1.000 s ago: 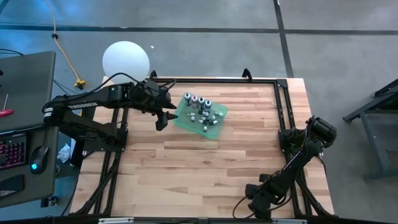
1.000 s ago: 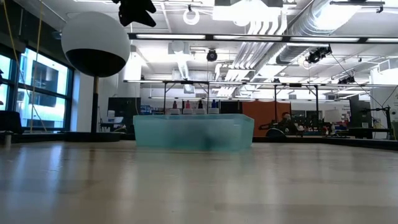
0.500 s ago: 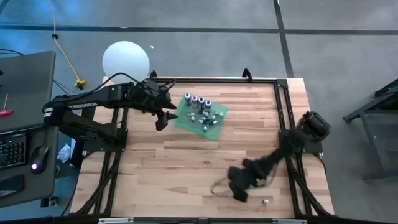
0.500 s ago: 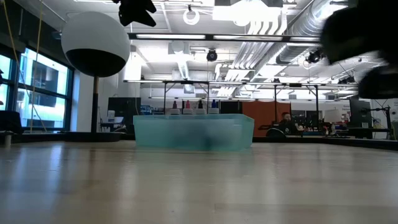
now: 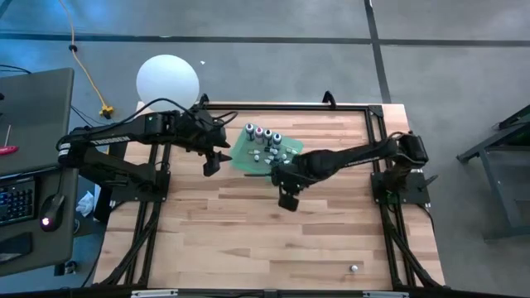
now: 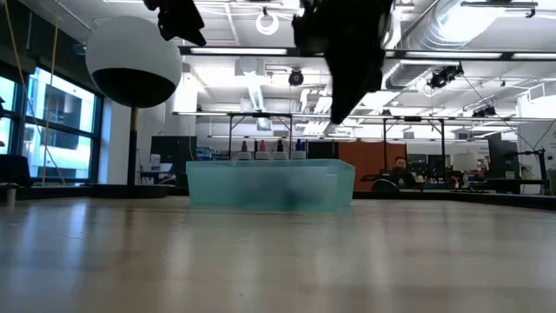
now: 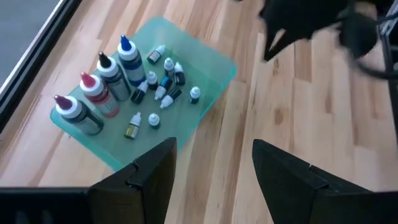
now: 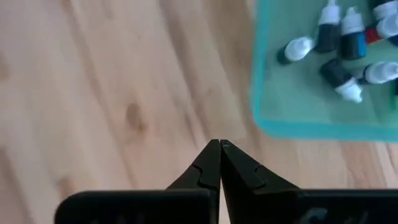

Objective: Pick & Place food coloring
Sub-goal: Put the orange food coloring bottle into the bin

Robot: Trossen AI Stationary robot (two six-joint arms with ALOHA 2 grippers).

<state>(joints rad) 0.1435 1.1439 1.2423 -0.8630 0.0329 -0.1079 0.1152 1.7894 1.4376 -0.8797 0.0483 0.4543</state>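
Observation:
The food coloring stands and lies in a shallow green tray (image 5: 267,153) at the table's far middle. Four greyish bottles with purple, pink and blue tops (image 7: 99,87) stand upright in a row, and several tiny whitish ones (image 7: 161,81) lie scattered beside them. One tiny whitish bottle (image 5: 354,268) lies alone on the wood near the near right corner. My left gripper (image 7: 214,180) hovers open just left of the tray (image 7: 214,65). My right gripper (image 8: 219,146) is shut and empty, above bare wood just off the tray's near edge (image 8: 298,127).
A large white globe (image 5: 167,79) stands on a pole beyond the table's far left corner and also shows in the low view (image 6: 133,61). Black frame rails (image 5: 377,149) run along the table's sides. Bare wood (image 5: 240,240) stretches from the tray to the near edge.
My right arm has swung fast from the near right corner across the table toward the far left, ending beside the tray's near edge. As it left, a tiny whitish bottle showed on the wood where the gripper had been.

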